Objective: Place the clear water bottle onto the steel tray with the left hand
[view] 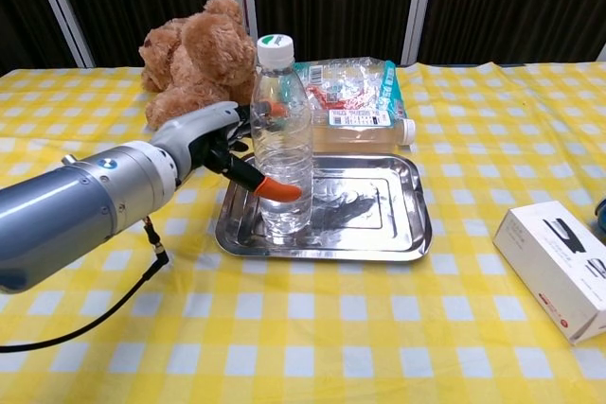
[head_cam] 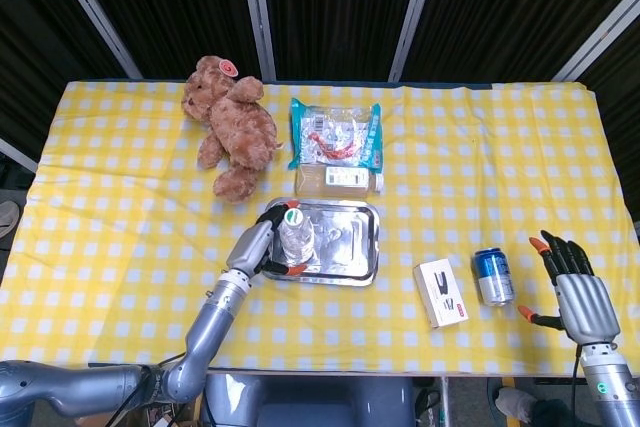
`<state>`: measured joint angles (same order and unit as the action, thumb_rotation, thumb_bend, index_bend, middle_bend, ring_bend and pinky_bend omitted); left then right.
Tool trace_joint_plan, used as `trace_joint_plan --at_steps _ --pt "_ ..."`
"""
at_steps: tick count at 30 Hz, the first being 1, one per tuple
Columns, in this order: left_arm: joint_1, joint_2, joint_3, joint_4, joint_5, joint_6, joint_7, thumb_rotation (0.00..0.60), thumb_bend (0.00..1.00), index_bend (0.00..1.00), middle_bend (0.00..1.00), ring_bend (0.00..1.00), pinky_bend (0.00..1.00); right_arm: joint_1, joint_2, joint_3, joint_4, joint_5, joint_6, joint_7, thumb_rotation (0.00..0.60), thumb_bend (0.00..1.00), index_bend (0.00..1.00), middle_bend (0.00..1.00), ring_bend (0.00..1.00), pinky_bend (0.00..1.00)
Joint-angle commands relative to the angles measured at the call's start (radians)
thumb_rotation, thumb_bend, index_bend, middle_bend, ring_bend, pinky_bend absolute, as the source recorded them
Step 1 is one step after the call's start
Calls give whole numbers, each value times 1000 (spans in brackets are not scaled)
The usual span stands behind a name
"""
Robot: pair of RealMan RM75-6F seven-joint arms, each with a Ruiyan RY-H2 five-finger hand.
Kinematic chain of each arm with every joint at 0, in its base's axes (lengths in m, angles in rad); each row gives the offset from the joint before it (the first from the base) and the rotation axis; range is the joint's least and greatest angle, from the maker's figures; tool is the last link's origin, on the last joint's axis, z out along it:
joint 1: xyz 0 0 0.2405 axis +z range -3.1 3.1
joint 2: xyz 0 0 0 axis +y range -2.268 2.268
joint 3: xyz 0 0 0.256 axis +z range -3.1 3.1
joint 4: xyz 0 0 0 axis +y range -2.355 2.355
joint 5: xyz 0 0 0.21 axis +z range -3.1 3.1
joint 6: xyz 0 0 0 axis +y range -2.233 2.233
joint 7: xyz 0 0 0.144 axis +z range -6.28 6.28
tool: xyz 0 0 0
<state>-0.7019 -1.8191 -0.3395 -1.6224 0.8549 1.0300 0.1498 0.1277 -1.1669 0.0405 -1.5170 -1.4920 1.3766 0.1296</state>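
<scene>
The clear water bottle [view: 282, 149] with a white and green cap stands upright on the left part of the steel tray [view: 379, 224]. From above, the bottle [head_cam: 295, 232] sits inside the tray [head_cam: 350, 247] near its left rim. My left hand [view: 222, 144] curves around the bottle from the left: its fingers [view: 260, 109] reach behind it and the orange-tipped thumb passes in front, spread a little wider than the bottle. The left hand [head_cam: 262, 245] appears loose around it. My right hand [head_cam: 572, 287] hovers open at the table's near right corner, holding nothing.
A brown teddy bear [head_cam: 232, 127] lies behind the tray to the left. A plastic snack bag [head_cam: 336, 133] and a lying bottle of yellowish drink [head_cam: 338, 179] sit just behind the tray. A white box [head_cam: 440, 292] and a blue can [head_cam: 493, 275] stand to the right.
</scene>
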Motion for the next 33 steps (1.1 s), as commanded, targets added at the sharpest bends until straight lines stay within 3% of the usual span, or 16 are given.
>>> trace_joint_plan --at_steps 1,4,8,11,14,18,24,33 --pt "21 40 18 -36 19 4 -10 600 28 20 27 0 0 0 -1 0 0 0 -1 0 600 49 111 0 0 0" --pt "55 110 41 -105 34 9 -21 600 24 8 8 0 0 1 -2 0 2 4 -5 1 600 50 111 0 0 0" --pt "132 282 111 -235 103 46 -9 600 24 34 40 0 0 2 -1 0 0 4 -6 2 600 49 111 0 0 0" --pt "219 417 181 -301 192 158 28 600 58 133 95 0 0 1 1 -2 -6 -3 -1 2 600 49 111 0 0 0" --pt "306 483 250 -274 316 290 44 600 117 144 110 0 0 -1 3 -2 -11 -8 7 3 600 50 111 0 0 0" --pt "409 516 318 -147 428 431 18 600 125 144 107 0 0 -3 6 1 -16 -10 16 0 600 50 111 0 0 0" --pt "486 485 317 50 434 522 11 600 139 144 102 0 0 -2 1 7 0 -9 22 -2 600 49 111 0 0 0" --pt "513 504 313 52 453 515 -15 600 140 145 99 0 0 -4 -19 20 30 -14 52 -8 600 50 111 0 0 0"
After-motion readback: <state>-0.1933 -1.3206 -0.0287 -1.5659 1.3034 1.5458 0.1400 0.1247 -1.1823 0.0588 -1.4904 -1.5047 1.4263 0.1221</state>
